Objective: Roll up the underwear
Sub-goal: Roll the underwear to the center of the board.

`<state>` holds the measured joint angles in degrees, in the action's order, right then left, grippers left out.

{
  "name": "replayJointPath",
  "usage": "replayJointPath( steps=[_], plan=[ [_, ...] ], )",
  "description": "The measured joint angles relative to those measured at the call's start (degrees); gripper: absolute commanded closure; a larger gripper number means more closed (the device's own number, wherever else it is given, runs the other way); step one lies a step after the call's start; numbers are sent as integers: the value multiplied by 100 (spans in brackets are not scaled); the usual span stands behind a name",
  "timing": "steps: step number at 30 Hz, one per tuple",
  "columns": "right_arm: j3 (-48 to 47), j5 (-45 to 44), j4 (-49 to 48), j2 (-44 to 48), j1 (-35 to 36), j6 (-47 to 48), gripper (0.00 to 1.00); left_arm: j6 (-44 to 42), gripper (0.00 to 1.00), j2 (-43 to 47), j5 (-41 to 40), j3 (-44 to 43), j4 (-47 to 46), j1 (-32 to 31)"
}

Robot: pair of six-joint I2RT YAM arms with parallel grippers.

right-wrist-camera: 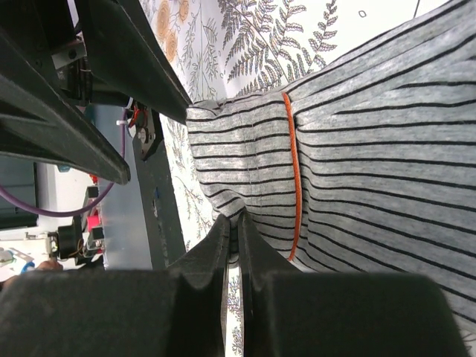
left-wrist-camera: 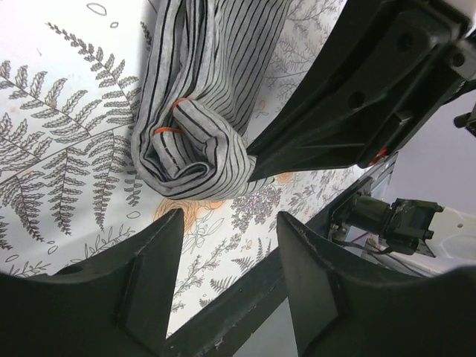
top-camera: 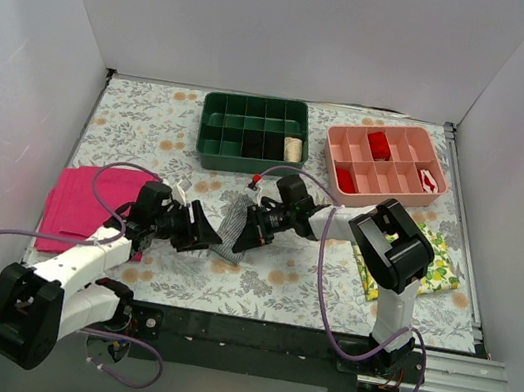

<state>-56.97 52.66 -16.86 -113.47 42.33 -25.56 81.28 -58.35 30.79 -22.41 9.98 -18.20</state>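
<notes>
Underwear (top-camera: 233,221) lies on floral mat (top-camera: 152,126), just nearward of green tray (top-camera: 245,166): near end rolled, rest flat toward tray. R gripper (top-camera: 240,241) is pinched tight on roll's edge fabric. L gripper (top-camera: 210,240) has jaws apart, nothing btwn, roll just past tips. Bare mat btwn underwear & tray. Magenta cloth (top-camera: 79,199) sits well left-nearward of tray, at mat edge.

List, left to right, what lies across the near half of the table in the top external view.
magenta cloth → left hand → striped underwear → right hand → lemon-print cloth
</notes>
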Motion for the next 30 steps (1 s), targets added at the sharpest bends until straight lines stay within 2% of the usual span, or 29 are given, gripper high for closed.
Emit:
replayJointPath(
  steps=[9, 14, 23, 30],
  plan=[
    [-37, 24, 13, -26, -15, -2, 99, 20, 45, -658, -407, 0, -31, -284],
    [-37, 24, 17, -26, -22, 0, 98, 70, 43, -815, -702, -2, 11, -293],
    [-39, 22, 33, -26, -26, 20, 97, 166, 41, -1016, -774, -127, -131, -297],
    [-52, 22, 35, -24, -33, 46, 78, 289, 43, -1167, -774, -138, -308, -297]
  ],
)
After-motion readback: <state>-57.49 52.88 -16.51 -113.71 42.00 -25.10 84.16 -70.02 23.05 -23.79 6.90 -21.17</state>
